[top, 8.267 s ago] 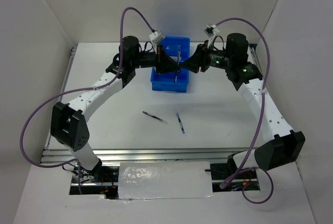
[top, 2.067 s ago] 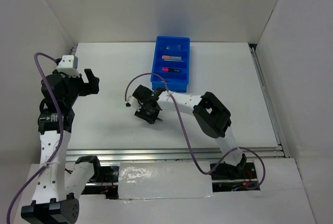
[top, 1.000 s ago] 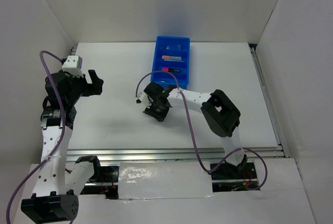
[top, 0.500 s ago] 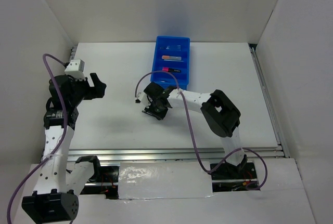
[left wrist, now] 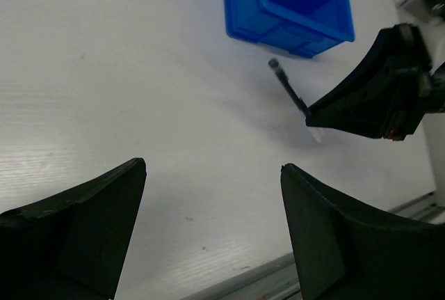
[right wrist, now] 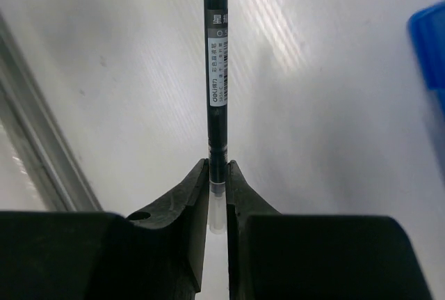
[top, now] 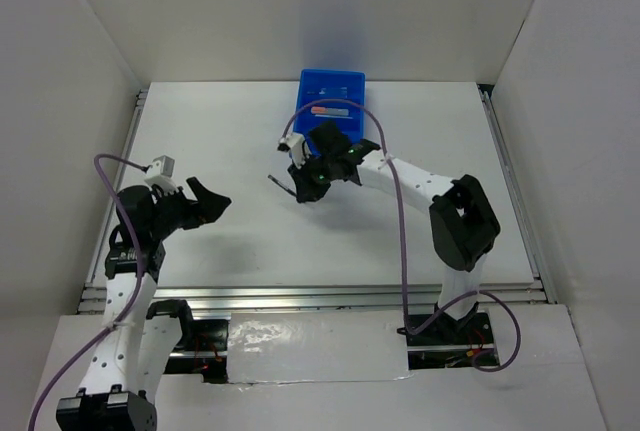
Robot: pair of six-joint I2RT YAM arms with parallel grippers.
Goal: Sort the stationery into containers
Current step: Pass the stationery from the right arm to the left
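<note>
Right hand [right wrist: 217,166] pinches the dark pen [right wrist: 217,70] near one end, clear of the desk [top: 220,131] just before the blue tray [top: 304,91], presumably to carry it in; left hand [left wrist: 212,168] spread, empty, well left of it.

Illegible small print on the pen [right wrist: 216,84]
</note>
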